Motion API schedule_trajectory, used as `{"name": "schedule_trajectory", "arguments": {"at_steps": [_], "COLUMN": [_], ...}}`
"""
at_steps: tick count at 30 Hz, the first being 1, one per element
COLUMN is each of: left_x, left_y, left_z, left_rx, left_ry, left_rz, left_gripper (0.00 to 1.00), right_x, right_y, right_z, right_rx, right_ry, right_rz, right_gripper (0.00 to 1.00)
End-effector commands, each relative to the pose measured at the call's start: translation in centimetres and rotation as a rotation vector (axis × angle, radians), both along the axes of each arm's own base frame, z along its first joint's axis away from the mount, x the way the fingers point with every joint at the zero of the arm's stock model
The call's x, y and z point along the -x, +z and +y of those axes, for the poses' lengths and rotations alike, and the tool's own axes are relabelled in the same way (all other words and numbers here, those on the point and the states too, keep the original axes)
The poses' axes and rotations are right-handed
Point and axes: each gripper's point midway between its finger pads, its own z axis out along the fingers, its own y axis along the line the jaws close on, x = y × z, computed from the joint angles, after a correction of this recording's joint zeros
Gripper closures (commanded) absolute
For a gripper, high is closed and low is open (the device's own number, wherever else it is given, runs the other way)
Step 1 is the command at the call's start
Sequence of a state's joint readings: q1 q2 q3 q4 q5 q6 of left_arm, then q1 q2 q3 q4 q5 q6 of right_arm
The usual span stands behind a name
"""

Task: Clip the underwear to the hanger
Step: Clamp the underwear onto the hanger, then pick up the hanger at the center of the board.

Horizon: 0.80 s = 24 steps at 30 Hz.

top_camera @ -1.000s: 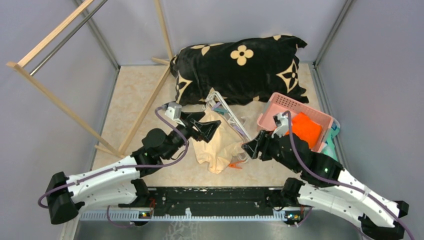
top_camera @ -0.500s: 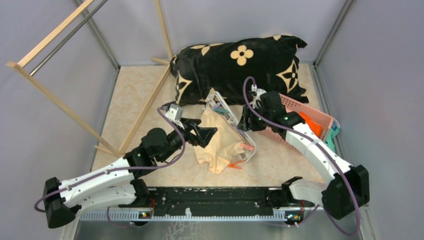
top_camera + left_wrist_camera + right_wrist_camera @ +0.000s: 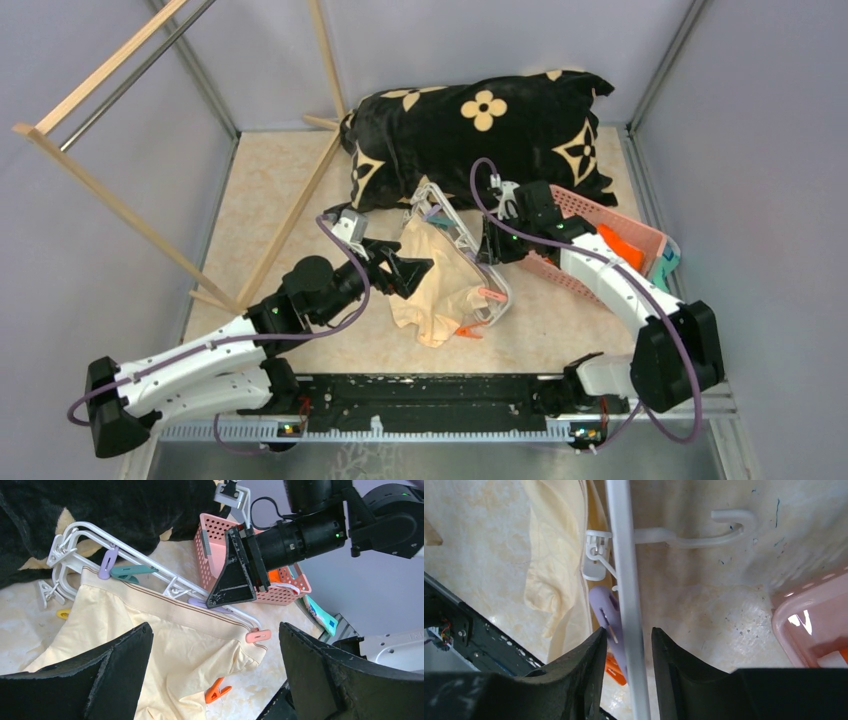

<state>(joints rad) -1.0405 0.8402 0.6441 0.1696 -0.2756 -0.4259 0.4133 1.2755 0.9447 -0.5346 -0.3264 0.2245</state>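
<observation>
Underwear [image 3: 165, 650], the cream soft-fabric boxer briefs, is laid flat on the beige tabletop [image 3: 270, 195] with the left gripper [image 3: 215, 640] held over it, jaws spread wide. Its waistband is lined up along the white plastic drying hanger [image 3: 455, 228], whose bar is straddled closely by the right gripper [image 3: 628, 635], though whether it's pinched can't be told tbh. Just beyond, a pink perforated basket [image 3: 590, 205] and a black flower-print cushion [image 3: 450, 140] are seen.

text: none legible | labels, brands, numbers: none legible | only markings: tan flower and star motifs on blanket [image 3: 470, 150] at 12 o'clock
</observation>
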Motion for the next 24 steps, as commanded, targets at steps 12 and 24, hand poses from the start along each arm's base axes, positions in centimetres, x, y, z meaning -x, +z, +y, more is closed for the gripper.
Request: {"name": "schedule_trajectory", "arguments": {"at_steps": [12,24], "left_x": [0.1,-0.4], "left_y": [2.8,3.5], "left_z": [0.8,3.2], "left_rx": [0.022,-0.006], "left_ry": [0.008,0.102], "left_rz": [-0.05,-0.062], "left_gripper": [0.0,0.0], "right_x": [-3.0,-2.3], "right_y": [1.6,7.1], "right_z": [0.8,4.4], "right_rx": [-0.008,0.176], "right_ry": [0.062,0.326], "right_rz": [-0.143,-0.545], "right_gripper": [0.89,1.0]}}
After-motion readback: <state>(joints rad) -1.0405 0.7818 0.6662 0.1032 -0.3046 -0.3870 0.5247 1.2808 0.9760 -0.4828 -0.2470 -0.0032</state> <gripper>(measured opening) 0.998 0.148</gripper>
